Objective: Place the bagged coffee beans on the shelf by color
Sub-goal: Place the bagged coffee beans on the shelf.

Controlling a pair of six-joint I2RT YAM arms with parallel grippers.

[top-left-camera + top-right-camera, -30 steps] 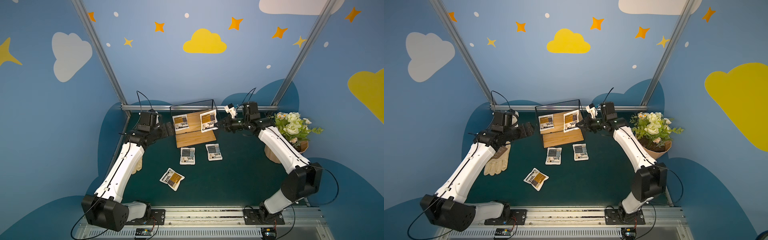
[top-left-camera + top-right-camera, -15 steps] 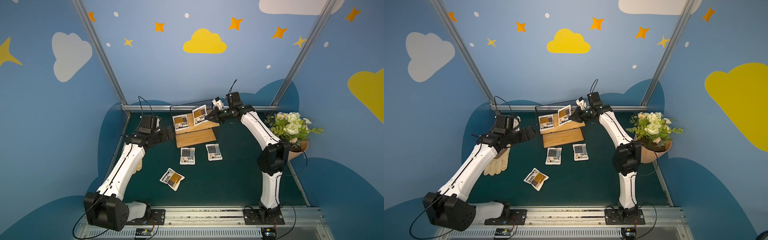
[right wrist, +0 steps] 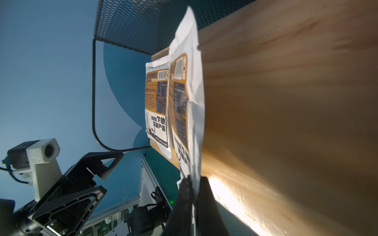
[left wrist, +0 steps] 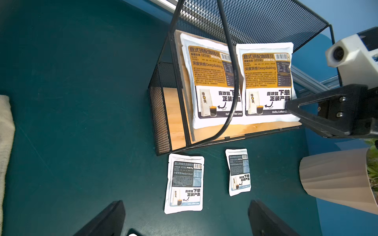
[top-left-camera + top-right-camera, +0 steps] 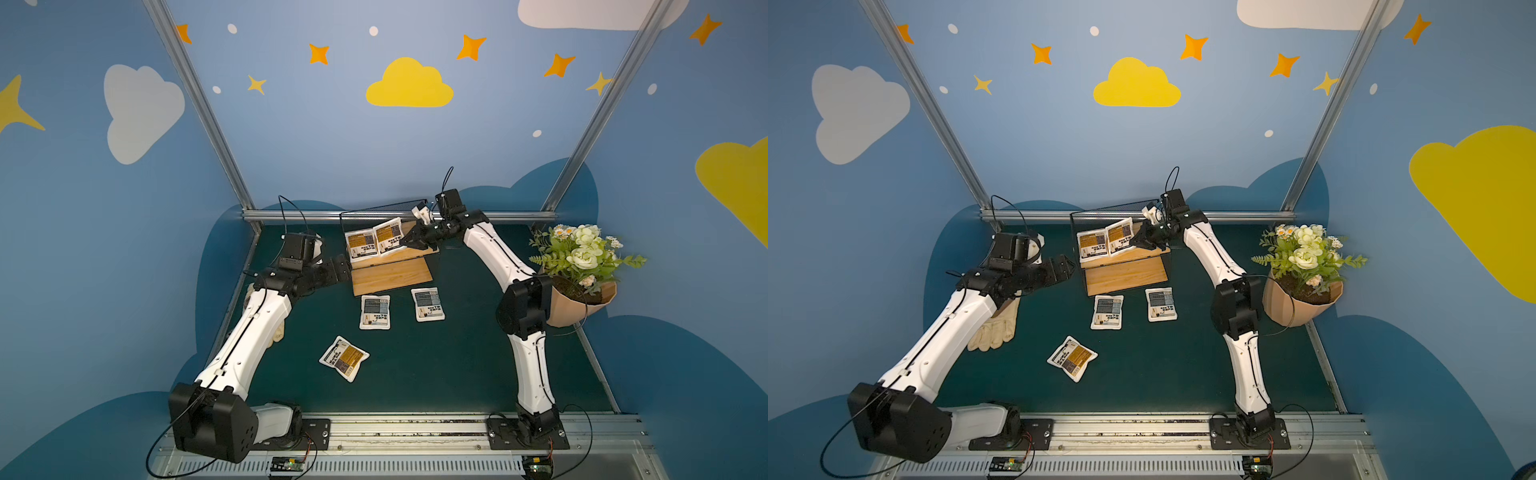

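Orange pouch [image 3: 181, 102] on shelf [image 5: 390, 276] | right wrist view: right pincer [image 3: 194, 180] pinches edge | left pincer [image 4: 186, 203] spread

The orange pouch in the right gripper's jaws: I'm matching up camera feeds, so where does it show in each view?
A top view: the held orange pouch, tilted over the shelf, near picture centre.
A top view: same spot, slightly further left.
Left wrist: pouch in front of the mesh back, corner at the jaws.
Right wrist: edge-on, pinched by the right gripper.
Shared landmark: the shelf's black mesh back.
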